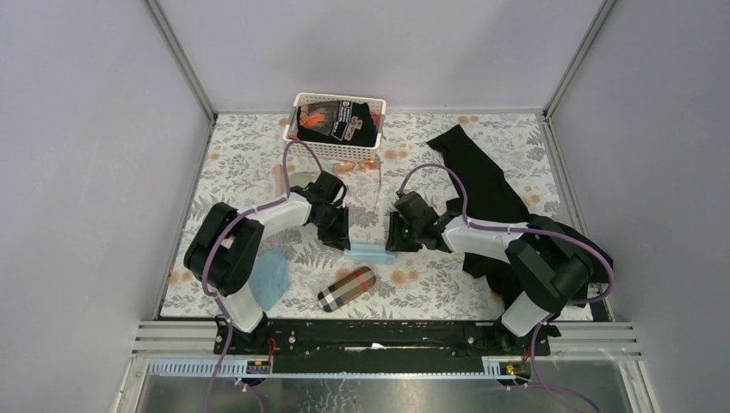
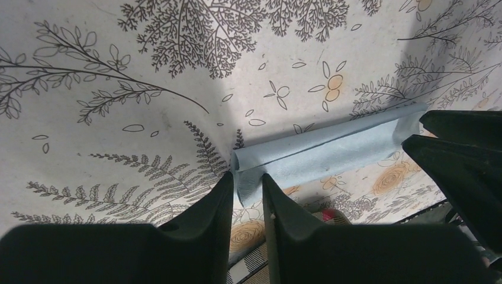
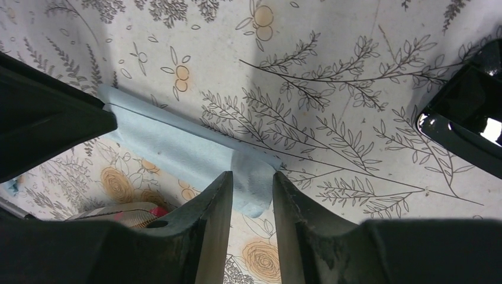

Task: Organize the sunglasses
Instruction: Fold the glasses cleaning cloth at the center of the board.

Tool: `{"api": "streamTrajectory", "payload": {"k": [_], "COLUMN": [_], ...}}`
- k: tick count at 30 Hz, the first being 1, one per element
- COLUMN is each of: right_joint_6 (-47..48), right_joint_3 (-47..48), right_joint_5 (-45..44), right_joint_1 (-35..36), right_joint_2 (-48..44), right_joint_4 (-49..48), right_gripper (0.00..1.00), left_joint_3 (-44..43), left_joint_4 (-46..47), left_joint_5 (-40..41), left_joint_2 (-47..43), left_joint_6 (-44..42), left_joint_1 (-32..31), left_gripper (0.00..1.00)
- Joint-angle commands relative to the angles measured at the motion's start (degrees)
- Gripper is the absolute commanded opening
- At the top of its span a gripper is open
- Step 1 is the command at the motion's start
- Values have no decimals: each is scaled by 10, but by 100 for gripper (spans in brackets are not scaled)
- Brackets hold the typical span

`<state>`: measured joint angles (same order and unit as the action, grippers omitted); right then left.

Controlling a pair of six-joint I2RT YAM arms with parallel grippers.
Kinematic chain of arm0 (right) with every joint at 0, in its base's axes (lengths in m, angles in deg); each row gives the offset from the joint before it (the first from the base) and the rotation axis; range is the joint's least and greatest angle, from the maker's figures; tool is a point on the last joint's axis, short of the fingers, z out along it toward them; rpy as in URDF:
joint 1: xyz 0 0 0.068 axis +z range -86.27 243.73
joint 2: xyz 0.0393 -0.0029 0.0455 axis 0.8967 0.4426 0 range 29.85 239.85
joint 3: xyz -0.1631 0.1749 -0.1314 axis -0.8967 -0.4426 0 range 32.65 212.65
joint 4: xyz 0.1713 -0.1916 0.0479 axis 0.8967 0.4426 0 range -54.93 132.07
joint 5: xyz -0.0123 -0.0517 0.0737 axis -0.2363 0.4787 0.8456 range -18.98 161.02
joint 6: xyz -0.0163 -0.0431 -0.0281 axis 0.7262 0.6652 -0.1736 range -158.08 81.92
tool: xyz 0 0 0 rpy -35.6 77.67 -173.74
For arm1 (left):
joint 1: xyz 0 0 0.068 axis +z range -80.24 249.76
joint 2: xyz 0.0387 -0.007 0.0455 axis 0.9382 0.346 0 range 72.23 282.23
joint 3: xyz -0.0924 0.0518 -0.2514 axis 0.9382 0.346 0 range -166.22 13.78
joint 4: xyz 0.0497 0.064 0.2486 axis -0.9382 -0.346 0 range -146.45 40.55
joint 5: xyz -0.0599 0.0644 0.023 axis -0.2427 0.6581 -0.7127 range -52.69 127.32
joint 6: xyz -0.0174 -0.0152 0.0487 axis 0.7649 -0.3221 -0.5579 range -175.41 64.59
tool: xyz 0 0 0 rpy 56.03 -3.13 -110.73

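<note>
A crumpled cloth (image 1: 271, 277), light blue, lies toward the table's (image 1: 241, 155) near-left corner, beside the left arm. Mid-table, the left gripper (image 2: 245, 182) has its fingers narrowly parted around one end of a folded cloth (image 1: 368, 252); whether they pinch it I cannot tell. A plaid case (image 1: 346, 288) lies by the near edge. The wire-framed sunglasses (image 1: 355, 165) rest near the far edge, just before the white basket (image 1: 338, 97). The right gripper (image 3: 251, 177) straddles the other end, its grip equally unclear.
</note>
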<state>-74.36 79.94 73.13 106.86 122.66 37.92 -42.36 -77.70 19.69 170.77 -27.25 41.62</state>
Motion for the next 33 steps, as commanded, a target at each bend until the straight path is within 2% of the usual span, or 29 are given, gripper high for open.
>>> {"api": "streamTrajectory", "payload": {"k": [1, 6, 10, 12, 16, 19, 22, 25, 30, 33], "right_joint_6": [-15, -18, -21, -22, -27, -30, -31, -32, -29, -26], "right_joint_3": [-1, -7, -7, -6, -5, -4, -2, -3, -3, -4], "right_joint_5": [-28, -49, -54, -53, -38, -26, -24, -25, -25, -25], "right_joint_1": [-1, -3, -6, -8, -9, -9, -9, -9, -9, -9], "right_joint_2": [6, -6, -5, -2, 4, 7, 9, 7, 4, 0], "right_joint_4": [11, 8, 10, 7, -4, -11, -13, -14, -12, -13], "right_gripper": [37, 37, 39, 39, 39, 37, 31, 22, 2, 0], "left_joint_3": [4, 2, -1, -2, -3, -3, -5, -7, -13, -19], "left_joint_4": [28, 28, 28, 28, 28, 27, 23, 22, 20, 16], "left_joint_5": [-7, -7, -8, -8, -6, -6, -7, -8, -10, -10], "left_joint_2": [2, -2, -5, -7, -15, -20, -22, -23, -25, -28], "left_joint_6": [2, 4, 4, 6, 10, 11, 10, 9, 9, 7], "left_joint_1": [-2, -2, -3, -3, -4, -5, -7, -8, -10, -10], "left_gripper": [27, 24, 35, 36, 32, 24, 9, 0, 0, 0]}}
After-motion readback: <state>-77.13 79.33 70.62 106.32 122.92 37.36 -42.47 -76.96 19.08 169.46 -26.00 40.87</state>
